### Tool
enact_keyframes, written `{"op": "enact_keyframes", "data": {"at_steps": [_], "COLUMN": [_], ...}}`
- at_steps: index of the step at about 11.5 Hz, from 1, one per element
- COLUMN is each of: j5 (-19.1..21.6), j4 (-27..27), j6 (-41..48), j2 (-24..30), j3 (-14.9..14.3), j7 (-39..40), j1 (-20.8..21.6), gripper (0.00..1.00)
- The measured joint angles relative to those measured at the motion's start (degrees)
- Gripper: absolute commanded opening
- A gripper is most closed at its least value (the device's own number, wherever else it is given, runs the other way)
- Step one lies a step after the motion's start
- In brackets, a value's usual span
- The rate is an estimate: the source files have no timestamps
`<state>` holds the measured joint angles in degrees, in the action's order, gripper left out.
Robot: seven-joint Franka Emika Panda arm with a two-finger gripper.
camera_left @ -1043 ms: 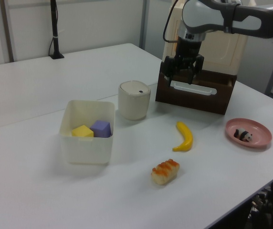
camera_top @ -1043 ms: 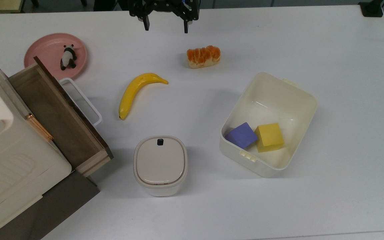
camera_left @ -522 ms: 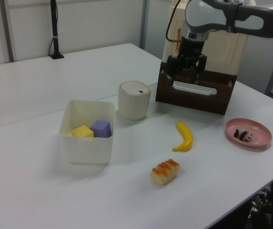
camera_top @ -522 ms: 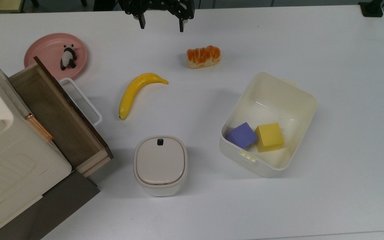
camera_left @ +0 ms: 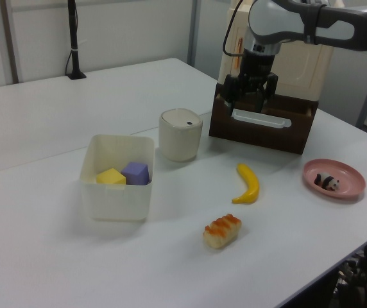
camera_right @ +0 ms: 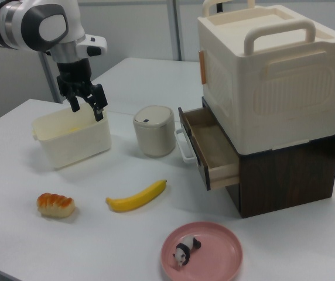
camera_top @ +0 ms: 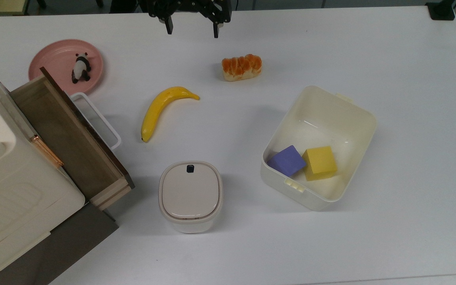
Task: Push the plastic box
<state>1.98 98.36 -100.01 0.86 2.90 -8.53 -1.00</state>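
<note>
On the white table [camera_top: 390,237] lay everything, its top plain and matte. Box [camera_top: 318,147] sat toward the top view's right, lidless, holding a purple cube [camera_top: 287,160] and a yellow cube [camera_top: 320,162] side by side and touching. Gripper [camera_top: 191,30] hung at the top view's upper edge, above the table and well apart from the box, fingers spread open on nothing. Bread [camera_top: 242,67] lay between gripper and box; banana [camera_top: 162,109] near the middle. Bin [camera_top: 190,196] with beige lid stood in the top view beside the box, left of it (apart, not touching). Cabinet [camera_right: 267,76] stood on a dark base, its wooden drawer [camera_top: 69,138] pulled out. Pink plate [camera_top: 59,59] carried a panda figure [camera_top: 80,67]. Room behind: pale wall panels, a black stand [camera_left: 74,42] at the table's far edge in the left view.
</note>
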Motion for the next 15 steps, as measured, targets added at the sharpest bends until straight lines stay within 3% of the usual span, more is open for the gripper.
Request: {"op": "enact_keyframes", "data": {"at_steps": [9,12,15], "j5": [0.00,0.00,0.00], "j4": [0.02,0.03,0.04], "j6": [0.00,0.00,0.00], "j2": [0.00,0.00,0.00], "j3": [-0.81,-3.26,-3.48], "j7": [0.00,0.00,-0.06], "j1": [0.68,3.14,3.41], "gripper": [1.00,1.00,1.00]}}
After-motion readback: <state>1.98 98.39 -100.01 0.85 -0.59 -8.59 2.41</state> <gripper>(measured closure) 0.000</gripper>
